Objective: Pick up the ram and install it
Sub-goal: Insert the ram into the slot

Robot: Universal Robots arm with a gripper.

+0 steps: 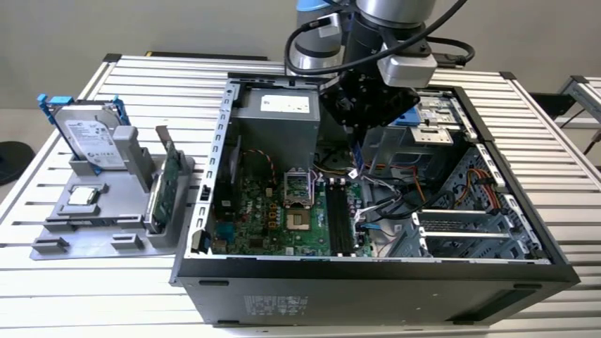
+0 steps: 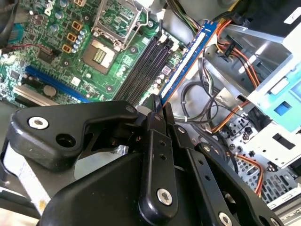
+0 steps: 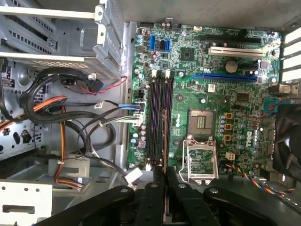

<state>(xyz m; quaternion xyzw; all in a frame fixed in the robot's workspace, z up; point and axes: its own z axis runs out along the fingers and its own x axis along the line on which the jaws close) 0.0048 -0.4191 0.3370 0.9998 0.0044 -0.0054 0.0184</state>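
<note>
1. Second wrist view showed the end effector (image 2: pixel 159 109) clamped on one end of the ram (image 2: pixel 189 59), which jutted ahead of it, near the empty slots (image 2: pixel 141 70).
2. It looked light, stiff and fragile; its bare edges seemed the safest hold.

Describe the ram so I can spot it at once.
Look in the open black computer case, under the arm's black gripper. Its fingers pinch the ram, a thin dark-blue stick above the green motherboard. Unlike the round cables nearby, it is flat, with a pale strip.
</note>
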